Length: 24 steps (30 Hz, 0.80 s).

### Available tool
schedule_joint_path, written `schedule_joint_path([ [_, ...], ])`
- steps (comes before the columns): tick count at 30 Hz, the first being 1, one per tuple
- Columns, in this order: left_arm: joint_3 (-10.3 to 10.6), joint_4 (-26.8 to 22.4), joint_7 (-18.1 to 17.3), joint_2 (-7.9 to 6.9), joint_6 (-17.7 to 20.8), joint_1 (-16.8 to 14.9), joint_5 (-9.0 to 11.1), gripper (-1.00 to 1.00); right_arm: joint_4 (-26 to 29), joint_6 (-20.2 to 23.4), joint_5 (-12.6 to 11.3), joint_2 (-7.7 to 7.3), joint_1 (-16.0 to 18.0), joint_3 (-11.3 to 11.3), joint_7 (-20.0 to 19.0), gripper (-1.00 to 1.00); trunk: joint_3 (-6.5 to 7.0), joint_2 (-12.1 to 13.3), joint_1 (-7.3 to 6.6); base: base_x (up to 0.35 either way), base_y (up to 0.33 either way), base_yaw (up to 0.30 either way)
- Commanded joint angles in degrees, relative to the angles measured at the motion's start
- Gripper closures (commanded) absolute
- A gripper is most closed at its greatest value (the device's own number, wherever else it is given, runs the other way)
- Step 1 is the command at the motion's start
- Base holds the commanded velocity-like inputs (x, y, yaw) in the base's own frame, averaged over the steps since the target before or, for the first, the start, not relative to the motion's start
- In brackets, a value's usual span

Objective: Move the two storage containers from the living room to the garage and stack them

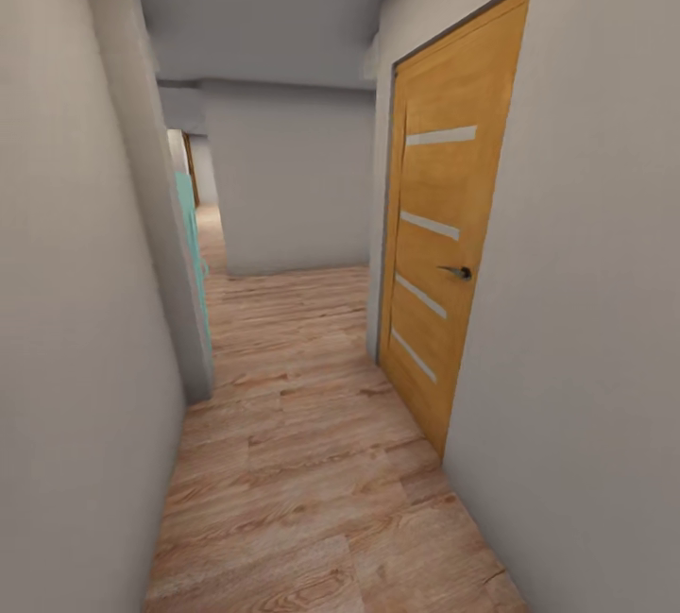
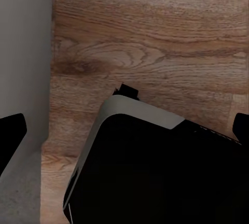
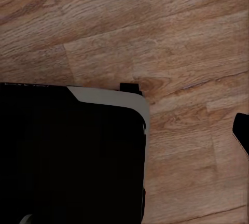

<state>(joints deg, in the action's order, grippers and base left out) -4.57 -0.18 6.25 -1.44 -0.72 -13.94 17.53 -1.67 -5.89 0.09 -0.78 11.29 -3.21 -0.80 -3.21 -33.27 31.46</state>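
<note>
Containers are nowhere near yet; the robot stands in a narrow hallway, so my guess is it should roll straight down the wood floor (image 1: 312, 462), clear of the door (image 1: 439, 245) and walls. Left fingers (image 2: 11, 130) sit wide apart, holding nothing; right grip I cannot tell

A home hallway: wood-plank floor (image 1: 312, 462), plain walls (image 1: 586, 311), closed wooden door (image 1: 444, 245).
</note>
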Motion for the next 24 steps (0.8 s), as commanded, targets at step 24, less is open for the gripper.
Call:
schedule_joint_path([
  [24, -0.4, 0.0, 0.1, -0.05, -0.1, 0.0, 0.0, -1.0, -0.2, -0.7, -0.1, -0.08, 0.1, -0.3, 0.0, -1.0, -0.1, -0.1, 0.05, 0.314, 0.0, 0.026],
])
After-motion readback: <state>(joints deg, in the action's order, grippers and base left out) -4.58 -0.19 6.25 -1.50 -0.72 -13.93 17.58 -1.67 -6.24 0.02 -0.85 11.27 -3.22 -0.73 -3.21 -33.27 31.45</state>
